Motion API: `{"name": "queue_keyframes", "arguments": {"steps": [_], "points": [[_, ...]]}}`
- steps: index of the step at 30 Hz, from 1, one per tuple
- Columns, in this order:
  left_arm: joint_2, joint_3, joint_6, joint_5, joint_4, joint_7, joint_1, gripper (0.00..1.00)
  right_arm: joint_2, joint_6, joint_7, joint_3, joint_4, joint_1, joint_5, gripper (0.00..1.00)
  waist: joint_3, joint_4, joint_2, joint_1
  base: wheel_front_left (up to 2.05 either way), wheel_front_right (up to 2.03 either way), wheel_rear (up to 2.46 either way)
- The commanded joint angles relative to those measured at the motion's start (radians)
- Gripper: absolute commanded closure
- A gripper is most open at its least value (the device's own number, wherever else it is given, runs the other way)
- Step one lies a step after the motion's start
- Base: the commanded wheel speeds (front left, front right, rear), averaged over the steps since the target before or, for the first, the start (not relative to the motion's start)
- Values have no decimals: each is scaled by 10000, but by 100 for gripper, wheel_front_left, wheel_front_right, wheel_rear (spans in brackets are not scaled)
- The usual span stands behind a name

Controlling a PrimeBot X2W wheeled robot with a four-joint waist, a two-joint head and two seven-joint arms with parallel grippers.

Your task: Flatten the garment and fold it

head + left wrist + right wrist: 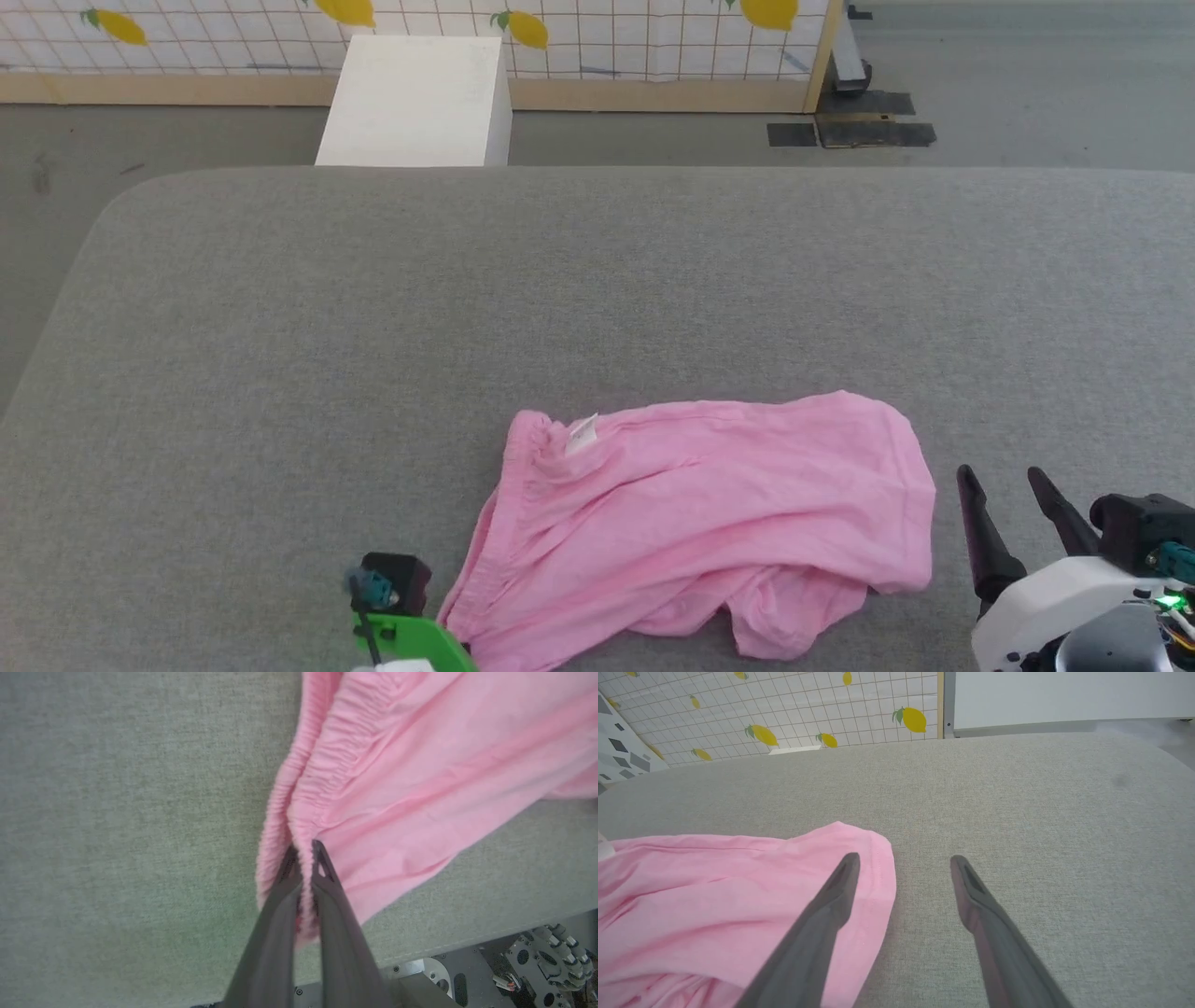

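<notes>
The pink garment (709,523) lay rumpled near the front edge of the grey padded surface (373,327), its gathered waistband (327,765) pinched between the fingers of the left gripper (304,851), while the right gripper (1001,476) hung spread just beside its other end.

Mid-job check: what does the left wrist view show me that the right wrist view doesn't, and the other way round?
Left wrist view: the left gripper shut on the gathered waistband of the pink garment, and the robot's wheeled base below the surface edge.
Right wrist view: the right gripper open, beside the garment's hemmed end, with the lemon-print wall behind.
Both: the garment lying on the grey surface.
</notes>
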Motion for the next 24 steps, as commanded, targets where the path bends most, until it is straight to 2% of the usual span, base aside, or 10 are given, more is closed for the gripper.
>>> {"name": "queue_keyframes", "arguments": {"steps": [1,2,6,11,15,19,24], "points": [[29,50,57,-10,-177,-176,140,15,-3,-15,20,17,-64,-86,40,0,41,76,0,0,0,0,0],[-7,52,57,-31,-240,-249,169,0,-3,-15,27,21,-68,-91,35,0,44,91,0,0,0,0,0],[-307,165,23,14,-638,-1183,-15,0,-3,-15,32,40,-66,-158,16,0,-4,168,0,0,0,0,0],[-593,584,-70,401,-1105,-3395,-508,0,-3,-15,-6,99,-62,-178,39,0,-136,130,0,0,0,0,0],[-784,769,-280,587,-949,-4799,-1047,0,-3,-15,-32,48,-137,-129,88,0,-169,88,0,0,0,0,0],[-1192,794,-603,268,76,-5212,-1944,0,-3,-15,-51,-6,-167,-165,105,0,-113,28,0,0,0,0,0],[-1654,860,-673,-248,1911,-4618,-3139,0,-3,-15,-9,15,-280,-250,104,0,19,-148,0,0,0,0,0]]}}
